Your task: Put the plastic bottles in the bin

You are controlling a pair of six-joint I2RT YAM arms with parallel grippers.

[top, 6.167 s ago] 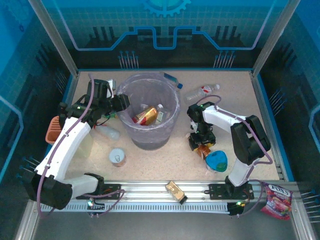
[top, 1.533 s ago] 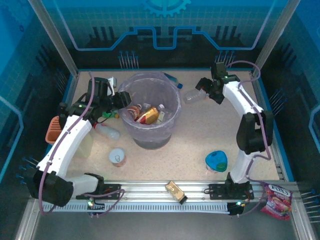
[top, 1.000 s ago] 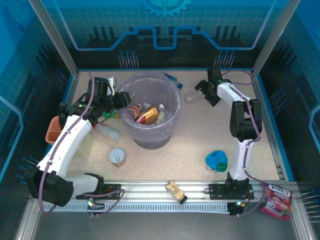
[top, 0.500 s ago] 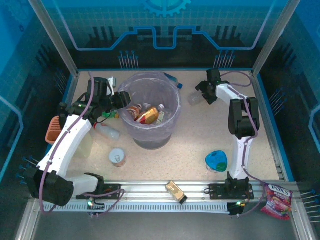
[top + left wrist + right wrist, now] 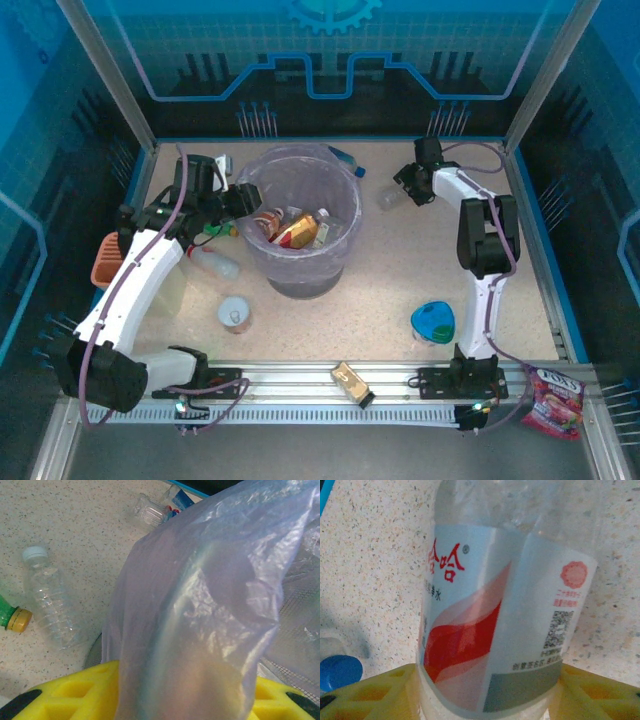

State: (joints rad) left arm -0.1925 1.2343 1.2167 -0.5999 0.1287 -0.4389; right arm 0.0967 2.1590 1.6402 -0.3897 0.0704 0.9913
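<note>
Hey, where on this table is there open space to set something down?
Widest bare patch: right of the bin, bordered by the right arm and the blue dish. A smaller strip runs in front of the bin, between the tin can and the dish. Crowded left of the bin: left arm, clear bottle, green bottle, orange basket.

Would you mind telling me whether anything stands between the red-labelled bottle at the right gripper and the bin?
Nothing visible does. The red-labelled bottle sits between the right gripper's fingers, and bare table lies between it and the bin. The blue-capped bottle lies behind the bin, off that path.
</note>
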